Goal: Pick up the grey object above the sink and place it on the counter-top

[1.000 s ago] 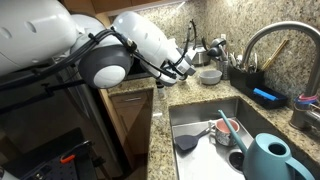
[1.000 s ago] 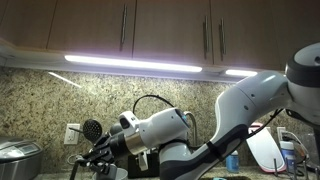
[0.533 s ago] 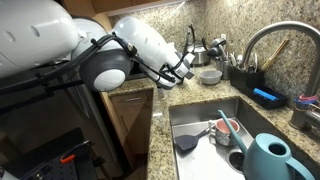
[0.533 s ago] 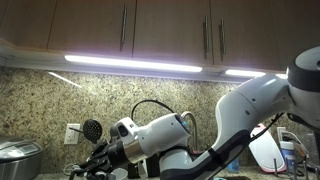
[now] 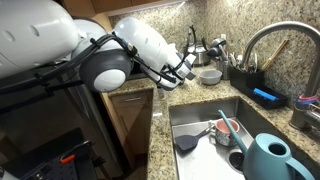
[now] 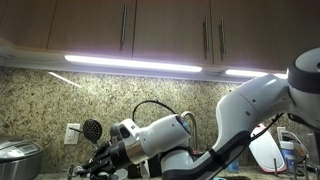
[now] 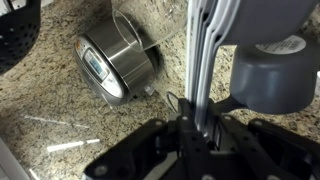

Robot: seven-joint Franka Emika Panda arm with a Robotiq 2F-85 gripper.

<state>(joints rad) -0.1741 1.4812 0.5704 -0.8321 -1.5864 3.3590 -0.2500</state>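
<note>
Claw [image 5: 186, 66] pressed together, we hover over the table [image 5: 160, 130] behind the sink [image 5: 195, 115] because the grey object [image 5: 199, 58] seems to sit there at its tips, beside the pale bowl [image 5: 210, 76], whether gripped unclear.

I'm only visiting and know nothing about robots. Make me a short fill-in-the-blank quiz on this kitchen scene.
1. The curved chrome faucet arches over the stainless-steel ____.
2. The pale bowl stands on the granite ____, not down in the basin.
3. In the wrist view, the gripper has its jaws ____.
4. The teal vessel with a handle and spout is a watering ____.
Missing words: sink; counter-top; shut; can.
</note>
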